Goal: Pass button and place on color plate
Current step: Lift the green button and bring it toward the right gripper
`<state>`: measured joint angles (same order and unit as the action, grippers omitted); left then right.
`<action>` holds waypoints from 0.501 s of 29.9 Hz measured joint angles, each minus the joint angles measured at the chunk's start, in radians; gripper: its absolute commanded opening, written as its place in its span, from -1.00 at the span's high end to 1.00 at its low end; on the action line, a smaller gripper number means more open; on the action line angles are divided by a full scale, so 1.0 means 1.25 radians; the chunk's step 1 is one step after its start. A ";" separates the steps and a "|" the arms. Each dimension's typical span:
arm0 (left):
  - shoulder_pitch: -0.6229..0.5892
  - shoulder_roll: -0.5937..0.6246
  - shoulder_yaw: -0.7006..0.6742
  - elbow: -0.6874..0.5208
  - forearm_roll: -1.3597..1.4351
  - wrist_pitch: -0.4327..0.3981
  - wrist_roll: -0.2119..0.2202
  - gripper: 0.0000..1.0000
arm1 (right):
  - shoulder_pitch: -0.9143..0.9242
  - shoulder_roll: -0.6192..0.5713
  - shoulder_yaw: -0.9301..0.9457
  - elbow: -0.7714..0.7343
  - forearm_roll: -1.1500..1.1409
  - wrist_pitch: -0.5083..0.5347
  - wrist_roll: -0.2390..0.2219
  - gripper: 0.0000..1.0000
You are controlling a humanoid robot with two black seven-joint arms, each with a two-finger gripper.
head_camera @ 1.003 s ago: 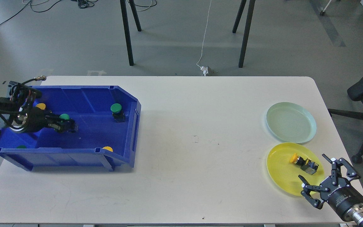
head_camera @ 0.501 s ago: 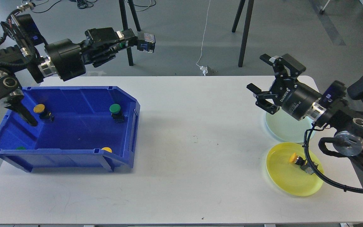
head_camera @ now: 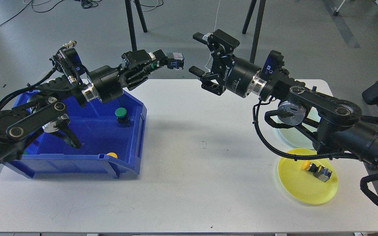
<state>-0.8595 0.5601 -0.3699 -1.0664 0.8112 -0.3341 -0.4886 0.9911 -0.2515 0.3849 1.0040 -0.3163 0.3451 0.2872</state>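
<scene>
My left gripper [head_camera: 163, 62] is shut on a green-capped button [head_camera: 175, 61] with a blue-grey base and holds it high above the table's far middle. My right gripper [head_camera: 195, 53] is open, its fingers spread, facing the button from the right with a small gap between them. The yellow plate [head_camera: 295, 183] lies at the front right and holds a yellow-capped button [head_camera: 317, 170]. The pale green plate [head_camera: 292, 137] behind it is mostly hidden by my right arm.
A blue bin [head_camera: 136, 131] stands at the left with a green button [head_camera: 121, 113] and a yellow button [head_camera: 112, 154] inside. My left arm covers the bin's left half. Stand legs and cables are on the floor beyond the table.
My left gripper has carried the green button right and up toward the table's centre. My right gripper has swung left from above the plates to face it, still open.
</scene>
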 measured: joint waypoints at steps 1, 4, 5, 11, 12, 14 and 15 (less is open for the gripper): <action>0.002 0.000 -0.002 0.000 0.002 0.000 0.000 0.88 | 0.000 0.007 0.000 -0.001 0.000 0.000 0.000 -0.99; 0.004 -0.004 -0.004 -0.001 0.004 0.001 0.000 0.88 | 0.000 0.025 -0.001 -0.001 0.000 0.000 -0.003 -0.98; 0.004 -0.005 -0.005 -0.001 0.004 0.001 0.000 0.88 | 0.000 0.028 -0.001 -0.002 -0.001 0.000 -0.003 -0.98; 0.005 -0.006 -0.005 -0.001 0.004 0.001 0.000 0.88 | 0.005 0.056 -0.001 -0.031 0.001 -0.009 -0.007 -0.94; 0.005 -0.006 -0.005 -0.001 0.004 0.001 0.000 0.88 | 0.005 0.060 -0.001 -0.040 0.004 -0.010 -0.007 -0.94; 0.005 -0.006 -0.005 -0.001 0.004 0.000 0.000 0.87 | 0.004 0.064 0.000 -0.055 0.015 -0.011 -0.008 -0.90; 0.005 -0.006 -0.005 -0.001 0.004 -0.001 0.000 0.87 | 0.002 0.065 0.000 -0.062 0.021 -0.012 -0.009 -0.89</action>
<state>-0.8529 0.5523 -0.3759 -1.0678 0.8162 -0.3349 -0.4886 0.9939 -0.1703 0.3848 0.9271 -0.2903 0.3307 0.2757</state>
